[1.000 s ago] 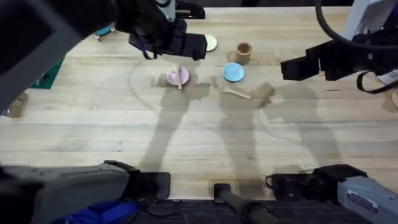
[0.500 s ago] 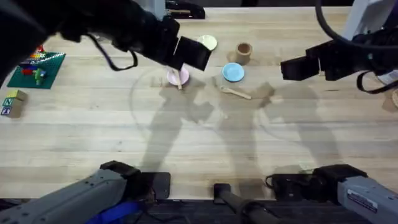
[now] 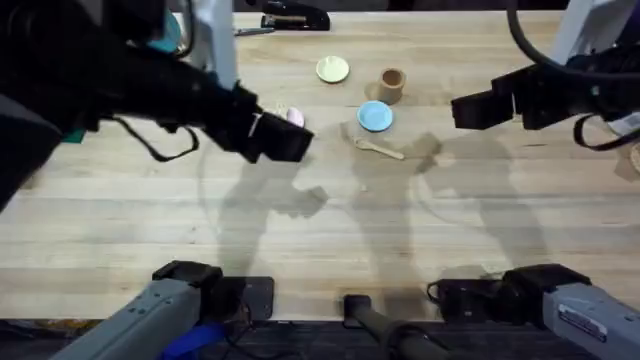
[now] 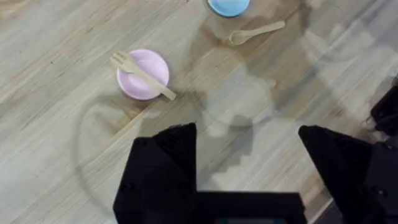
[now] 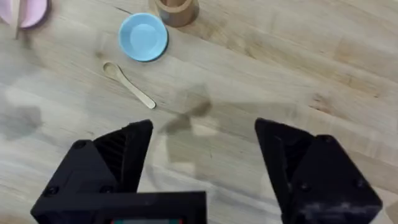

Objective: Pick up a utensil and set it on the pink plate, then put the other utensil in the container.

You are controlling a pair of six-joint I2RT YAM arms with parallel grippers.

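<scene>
A: Fork (image 4: 142,75) first: where does it lie?

B: Across the pink plate (image 4: 153,64), tines poking past the rim toward 10 o'clock in the left wrist view, handle end overhanging toward 4 o'clock.

A: And the left gripper (image 4: 249,162)?

B: Spread wide, nothing between the fingers, held above bare table (image 3: 330,230) near the plate. In the overhead view it covers most of the plate, with just a pink edge showing at its 1 o'clock.

A: The spoon (image 3: 379,149)?

B: Flat on the wood at 6 o'clock from the light blue plate (image 3: 375,116), close but apart. The brown container (image 3: 391,84) stands at 1 o'clock from that plate, upright.

A: The right gripper (image 5: 202,162)?

B: Also open and empty, well off at 3 o'clock from the spoon.

A: Anything else?

B: A pale yellow plate (image 3: 332,69) at 9 o'clock from the container.
</scene>
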